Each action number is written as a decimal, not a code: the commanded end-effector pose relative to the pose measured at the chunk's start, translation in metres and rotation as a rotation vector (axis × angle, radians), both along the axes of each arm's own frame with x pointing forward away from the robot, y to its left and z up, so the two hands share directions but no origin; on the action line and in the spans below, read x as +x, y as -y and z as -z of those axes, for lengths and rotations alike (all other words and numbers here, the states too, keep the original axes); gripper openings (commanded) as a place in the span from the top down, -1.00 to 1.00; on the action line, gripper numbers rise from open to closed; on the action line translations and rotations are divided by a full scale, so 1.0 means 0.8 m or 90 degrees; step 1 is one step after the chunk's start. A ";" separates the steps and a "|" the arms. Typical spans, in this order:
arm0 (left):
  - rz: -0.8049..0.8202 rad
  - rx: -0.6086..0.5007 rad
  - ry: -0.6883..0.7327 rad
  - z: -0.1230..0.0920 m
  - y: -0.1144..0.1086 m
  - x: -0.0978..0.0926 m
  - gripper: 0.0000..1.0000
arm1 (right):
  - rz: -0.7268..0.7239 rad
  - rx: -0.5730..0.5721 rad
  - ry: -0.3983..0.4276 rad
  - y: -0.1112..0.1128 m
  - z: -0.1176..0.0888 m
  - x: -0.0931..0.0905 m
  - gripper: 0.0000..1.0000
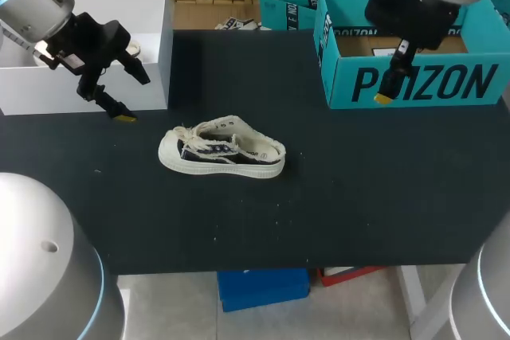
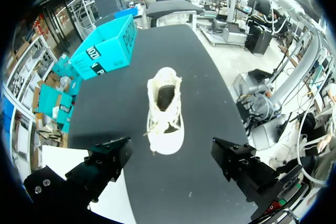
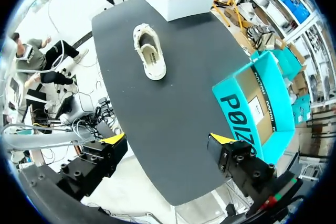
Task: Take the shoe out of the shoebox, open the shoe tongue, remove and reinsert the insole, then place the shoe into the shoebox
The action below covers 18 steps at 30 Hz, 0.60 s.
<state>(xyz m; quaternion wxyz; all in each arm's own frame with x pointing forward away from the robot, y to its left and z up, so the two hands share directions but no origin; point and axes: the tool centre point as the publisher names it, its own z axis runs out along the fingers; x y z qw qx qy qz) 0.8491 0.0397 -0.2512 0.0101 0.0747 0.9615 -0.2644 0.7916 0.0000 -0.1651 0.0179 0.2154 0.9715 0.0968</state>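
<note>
The shoe (image 1: 221, 149) stands on its sole mid-table (image 1: 358, 189), likely so both arms can reach it; left gripper (image 1: 130, 99) and right gripper (image 3: 168, 139) are spread, empty.

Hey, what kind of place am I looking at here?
Probably a robot test bench in a lab or workshop. The left gripper and right gripper hang open over a black table, where a single shoe lies outside a teal shoebox.
</note>
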 end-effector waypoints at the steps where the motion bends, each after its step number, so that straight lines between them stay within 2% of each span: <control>1: 0.000 0.000 0.003 0.002 0.000 0.000 -1.00 | -0.017 0.054 0.008 0.008 0.004 0.004 -1.00; 3: 0.000 0.000 0.003 0.002 0.000 0.000 -1.00 | -0.017 0.054 0.008 0.008 0.004 0.004 -1.00; 9: 0.000 0.000 0.003 0.002 0.000 0.000 -1.00 | -0.037 0.118 0.027 -0.001 0.025 0.014 -1.00; 18: 0.000 0.000 0.003 0.002 0.000 0.000 -1.00 | -0.098 0.212 0.086 -0.031 0.053 0.022 -1.00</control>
